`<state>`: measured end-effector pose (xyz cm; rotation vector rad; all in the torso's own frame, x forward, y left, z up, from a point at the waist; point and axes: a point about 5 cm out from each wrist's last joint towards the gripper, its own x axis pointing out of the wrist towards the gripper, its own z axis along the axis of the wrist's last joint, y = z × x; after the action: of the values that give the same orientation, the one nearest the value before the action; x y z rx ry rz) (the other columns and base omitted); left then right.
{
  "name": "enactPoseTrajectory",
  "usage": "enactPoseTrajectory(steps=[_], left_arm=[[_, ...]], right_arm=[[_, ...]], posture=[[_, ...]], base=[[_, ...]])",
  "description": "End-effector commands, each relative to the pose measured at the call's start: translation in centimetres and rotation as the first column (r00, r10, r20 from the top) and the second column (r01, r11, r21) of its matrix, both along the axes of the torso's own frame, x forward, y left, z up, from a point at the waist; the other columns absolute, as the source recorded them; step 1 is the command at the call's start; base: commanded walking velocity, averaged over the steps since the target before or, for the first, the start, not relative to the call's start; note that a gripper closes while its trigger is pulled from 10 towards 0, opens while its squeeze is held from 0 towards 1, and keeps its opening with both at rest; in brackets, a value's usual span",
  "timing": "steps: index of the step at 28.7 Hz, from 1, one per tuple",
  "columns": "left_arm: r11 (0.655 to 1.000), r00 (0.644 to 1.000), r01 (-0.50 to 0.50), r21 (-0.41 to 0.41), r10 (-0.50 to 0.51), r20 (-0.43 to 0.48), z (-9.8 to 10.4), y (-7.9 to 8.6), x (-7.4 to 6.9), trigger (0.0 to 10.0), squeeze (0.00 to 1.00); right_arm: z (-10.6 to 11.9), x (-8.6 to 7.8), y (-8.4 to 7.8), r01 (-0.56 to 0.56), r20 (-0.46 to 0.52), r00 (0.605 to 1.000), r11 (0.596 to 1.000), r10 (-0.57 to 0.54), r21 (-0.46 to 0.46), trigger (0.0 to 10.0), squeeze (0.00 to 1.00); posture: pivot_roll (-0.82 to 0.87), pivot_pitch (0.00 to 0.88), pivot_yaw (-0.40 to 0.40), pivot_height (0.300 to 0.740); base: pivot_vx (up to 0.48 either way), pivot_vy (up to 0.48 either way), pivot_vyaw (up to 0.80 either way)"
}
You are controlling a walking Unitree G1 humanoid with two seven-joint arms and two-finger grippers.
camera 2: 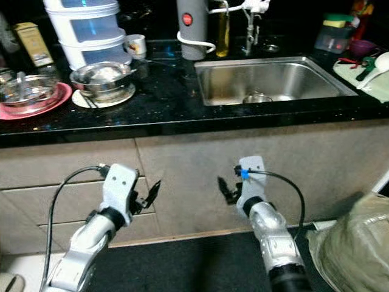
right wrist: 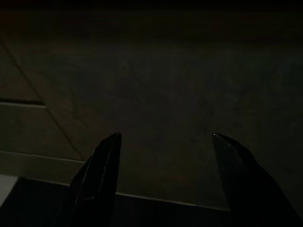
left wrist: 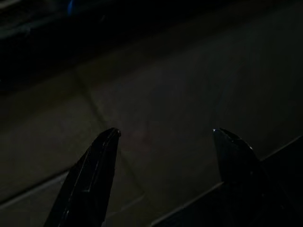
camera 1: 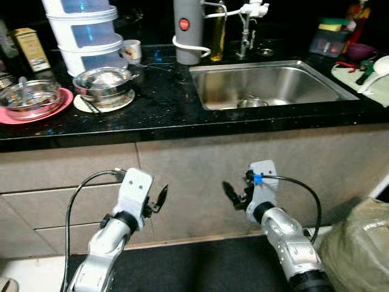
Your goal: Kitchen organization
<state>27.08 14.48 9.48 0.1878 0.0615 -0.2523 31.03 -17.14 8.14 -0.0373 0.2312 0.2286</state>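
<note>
Spanning the scene, a black counter point(camera 1: 164, 109) carries a steel sink point(camera 1: 273, 85) at its right end and a steel bowl point(camera 1: 103, 82) near its left end. Below its front edge, the left gripper point(camera 1: 161, 198) and right gripper point(camera 1: 232, 196) hang before the cabinet fronts point(camera 1: 194, 176), fingers apart.

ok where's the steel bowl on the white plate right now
In the left eye view, the steel bowl sits on the counter's left, between the pink plate and the sink.

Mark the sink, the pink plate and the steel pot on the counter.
sink point(camera 1: 285, 85): left eye view, bare basin floor.
pink plate point(camera 1: 58, 104): left eye view, right rim.
steel pot point(camera 1: 104, 79): left eye view, middle of its inside.
</note>
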Motion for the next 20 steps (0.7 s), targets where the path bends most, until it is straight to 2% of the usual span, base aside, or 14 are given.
enactPoseTrajectory(steps=[1,6,9,13,20], left_arm=[[0.999,0.999,-0.017,0.036,0.019,-0.040,-0.6,0.2,0.4,10.0,0.00],[0.997,0.998,-0.033,0.073,0.037,-0.057,-1.0,0.4,0.8,10.0,0.00],[0.996,0.994,-0.062,0.057,0.066,-0.088,-1.5,0.7,1.0,10.0,0.00],[0.997,0.990,-0.074,0.029,0.077,-0.114,-1.9,0.7,1.2,10.0,0.00],[0.997,0.990,-0.047,0.065,0.055,-0.127,-2.3,0.2,2.1,10.0,0.00]], right_arm=[[-0.4,0.0,0.1,0.002,0.000,1.000,1.000,-0.002,-0.022,10.0,0.00],[-0.7,0.1,0.5,-0.011,0.014,1.000,1.000,0.012,-0.010,10.0,0.00],[-0.9,0.2,0.6,-0.005,0.006,1.000,0.999,0.004,0.036,10.0,0.00],[-1.1,0.5,1.2,-0.028,0.004,1.000,0.999,0.028,0.020,10.0,0.00],[-1.4,0.7,2.2,-0.086,0.016,0.996,0.996,0.085,0.028,10.0,0.00]], posture=[[-0.05,0.000,0.012,0.740],[-0.06,0.000,0.018,0.740],[-0.05,0.000,0.016,0.740],[-0.04,0.000,0.011,0.740],[-0.03,0.000,0.008,0.740]], base=[[0.000,0.000,0.00],[0.000,0.000,0.00],[0.000,0.000,0.80],[0.000,0.000,0.80],[0.000,0.000,0.80]])
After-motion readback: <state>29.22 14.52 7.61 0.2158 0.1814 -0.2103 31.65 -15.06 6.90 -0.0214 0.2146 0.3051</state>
